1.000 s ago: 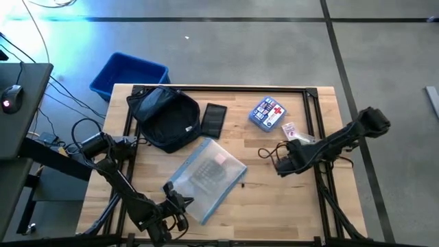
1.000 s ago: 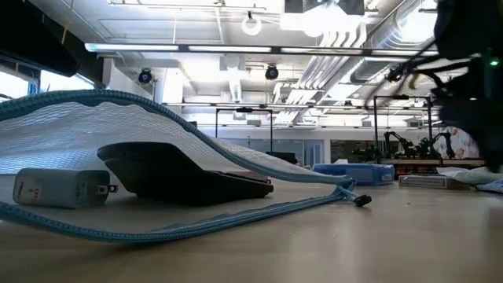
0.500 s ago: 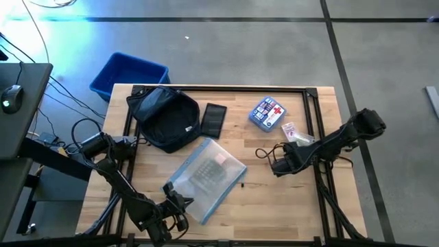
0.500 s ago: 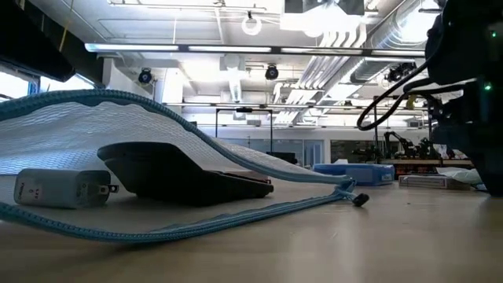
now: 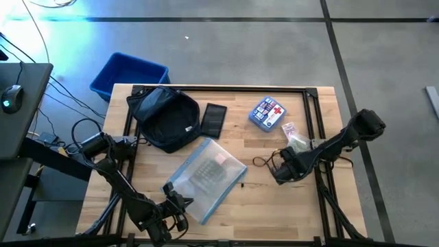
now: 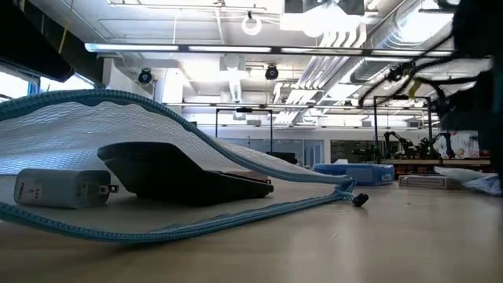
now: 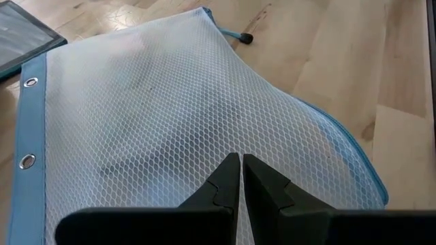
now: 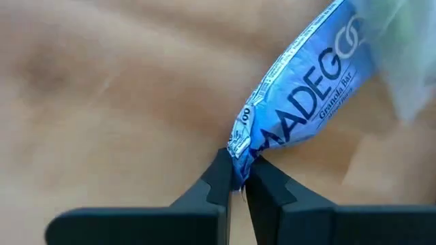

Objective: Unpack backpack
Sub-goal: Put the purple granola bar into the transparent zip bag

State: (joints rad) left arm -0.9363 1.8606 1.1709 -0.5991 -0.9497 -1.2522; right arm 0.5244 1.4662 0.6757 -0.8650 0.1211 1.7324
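The dark navy backpack (image 5: 164,118) lies at the table's far left, touched by neither gripper. A blue-edged mesh pouch (image 5: 206,175) lies in the middle, with a white charger (image 6: 59,189) and a dark flat thing (image 6: 181,177) under its raised upper layer. My left gripper (image 5: 180,204) is shut above the pouch's near corner. Right of centre, my right gripper (image 5: 282,170) points down, shut on a blue granola bar (image 8: 306,88). My left gripper (image 7: 240,167) is empty above the pouch's mesh (image 7: 235,139) near its near corner, slanting down from the near side. The mesh arches up off the table (image 6: 118,102) while the zip edge (image 6: 196,228) lies on the wood. My right gripper (image 8: 235,178) pinches the bar wrapper's crimped end (image 8: 240,144) between its two fingertips, from above. The bar reaches away from the fingers over the wood; I cannot tell whether it is lifted.
A black phone (image 5: 214,120) lies beside the backpack. A blue pouch with a red cross (image 5: 267,113) and small packets (image 5: 289,129) lie at the far right. A bright-blue bin (image 5: 129,74) stands off the far left corner. Bare wood lies along the near right.
My right gripper has sunk and shifted a little toward the table's near edge. My left gripper and the mesh pouch have kept still.
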